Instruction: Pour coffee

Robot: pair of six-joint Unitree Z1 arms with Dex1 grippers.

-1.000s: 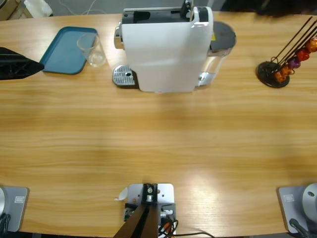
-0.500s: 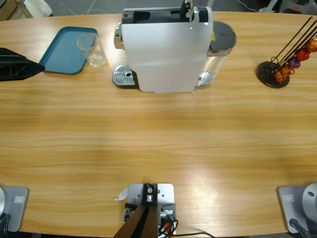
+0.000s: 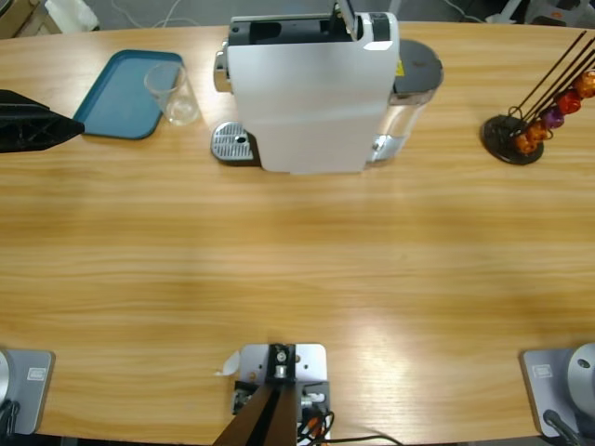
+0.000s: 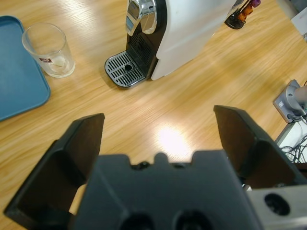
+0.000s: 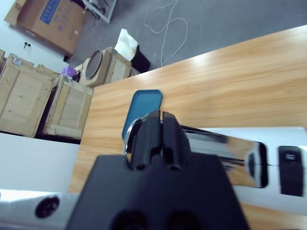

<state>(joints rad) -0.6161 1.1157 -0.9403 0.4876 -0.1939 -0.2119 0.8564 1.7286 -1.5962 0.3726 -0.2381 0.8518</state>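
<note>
A white coffee machine stands at the table's far middle, with its chrome spout over a metal drip grille. To its left an empty clear glass stands at the edge of a blue tray. No coffee shows in any view. My left gripper is at the table's left edge, open and empty, and the left wrist view shows the glass and the grille ahead of my left gripper. My right gripper is shut, at the end of the machine's raised chrome lever.
A black capsule rack with coloured capsules stands at the far right. Bare wooden table spreads in front of the machine. Beyond the far edge, the right wrist view shows wooden crates and a floor cable.
The right gripper over the machine's top has shifted slightly to the left. The glass, tray and left gripper have not moved.
</note>
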